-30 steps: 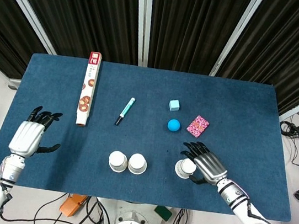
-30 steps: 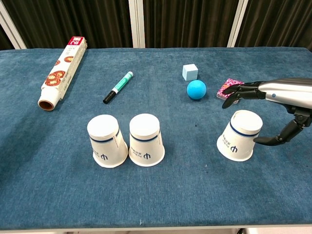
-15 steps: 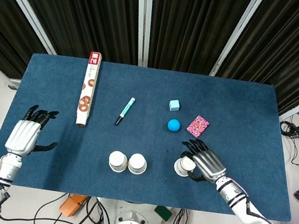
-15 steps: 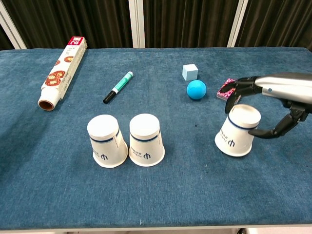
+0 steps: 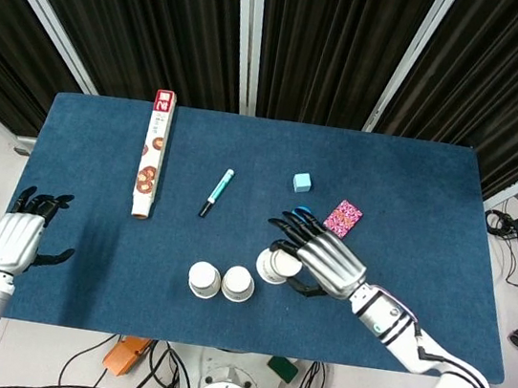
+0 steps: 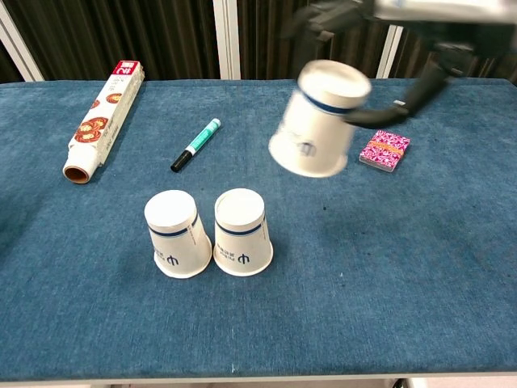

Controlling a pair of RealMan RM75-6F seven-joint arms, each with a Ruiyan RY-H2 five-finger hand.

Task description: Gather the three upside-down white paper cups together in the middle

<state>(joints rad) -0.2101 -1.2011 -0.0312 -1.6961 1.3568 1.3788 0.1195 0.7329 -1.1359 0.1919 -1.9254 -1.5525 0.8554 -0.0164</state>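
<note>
Two upside-down white paper cups (image 6: 178, 234) (image 6: 241, 232) stand side by side near the table's front middle, seen from above as cup (image 5: 204, 280) and cup (image 5: 237, 285). My right hand (image 5: 319, 258) holds the third upside-down cup (image 6: 320, 119) lifted above the table and tilted, just right of the pair; from above this cup (image 5: 277, 266) sits under the fingers. The right hand (image 6: 388, 24) shows blurred at the top of the chest view. My left hand (image 5: 20, 233) hovers open over the table's left edge, holding nothing.
A foil roll box (image 5: 153, 152) lies at the back left, with a green marker (image 5: 217, 192) right of it. A pale blue cube (image 5: 302, 182) and a pink patterned card box (image 6: 384, 150) lie mid right. The blue ball is hidden behind the lifted cup.
My right hand closed on the right-hand cup, lifted it and carried it left toward the pair. The left hand drifted left, over the table edge.
</note>
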